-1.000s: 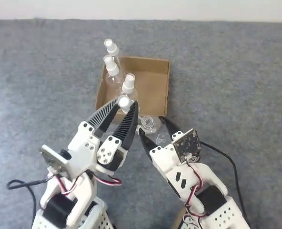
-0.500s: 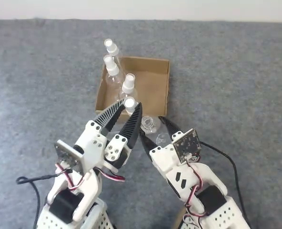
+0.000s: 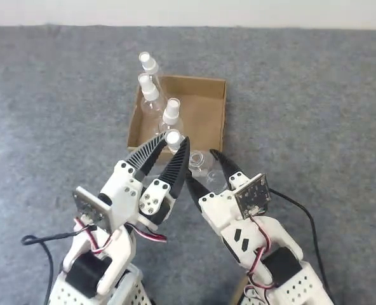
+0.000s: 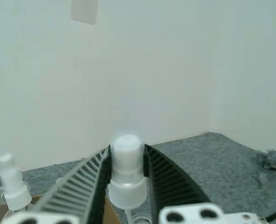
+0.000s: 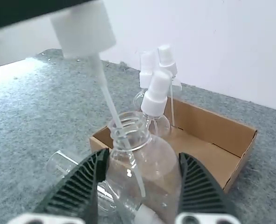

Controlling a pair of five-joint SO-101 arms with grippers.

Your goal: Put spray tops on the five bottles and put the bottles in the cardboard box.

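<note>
My left gripper (image 3: 173, 142) is shut on a white spray top (image 3: 173, 136), held just above the near edge of the cardboard box (image 3: 204, 114). The left wrist view has the spray top (image 4: 127, 170) upright between the ribbed fingers (image 4: 77, 184). My right gripper (image 3: 201, 166) is shut on an open clear bottle (image 3: 199, 162) right beside it. In the right wrist view the spray top (image 5: 84, 28) hangs above the bottle (image 5: 145, 172), with its thin dip tube (image 5: 111, 114) running down through the neck. Three capped bottles (image 3: 171, 112) stand at the box's left side.
One capped bottle (image 3: 148, 63) stands at the box's far left corner, apparently just outside the wall. Another open clear bottle (image 5: 63, 163) lies on the grey carpet near my right gripper. The box's right half (image 5: 208, 154) is bare cardboard. Cables trail near both arm bases.
My left gripper carried the spray top rightward, over the open bottle. My right gripper then rose a little with its bottle.
</note>
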